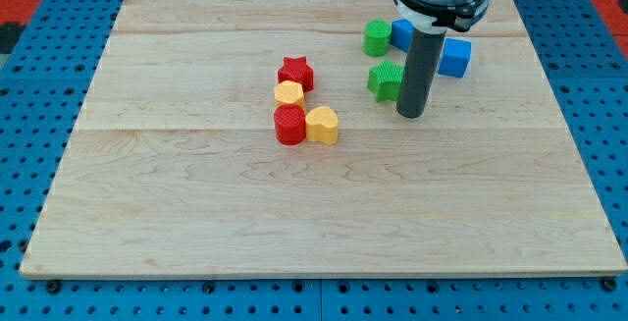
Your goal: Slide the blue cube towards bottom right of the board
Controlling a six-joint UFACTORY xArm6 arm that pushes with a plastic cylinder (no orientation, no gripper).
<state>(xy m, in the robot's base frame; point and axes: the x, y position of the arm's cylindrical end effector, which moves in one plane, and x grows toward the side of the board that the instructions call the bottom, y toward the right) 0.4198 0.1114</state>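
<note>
The blue cube (455, 57) sits near the view's top right of the wooden board (324, 213). My tip (411, 114) rests on the board just left of and below the cube, apart from it. A green block (386, 80) lies right beside the rod on its left, close to or touching it. A second blue block (402, 33) is partly hidden behind the rod above, next to a green cylinder (377, 38).
Near the middle of the board stands a tight cluster: a red star (295, 72), a yellow block (288, 93), a red cylinder (289, 125) and a yellow heart (322, 125). Blue pegboard surrounds the board.
</note>
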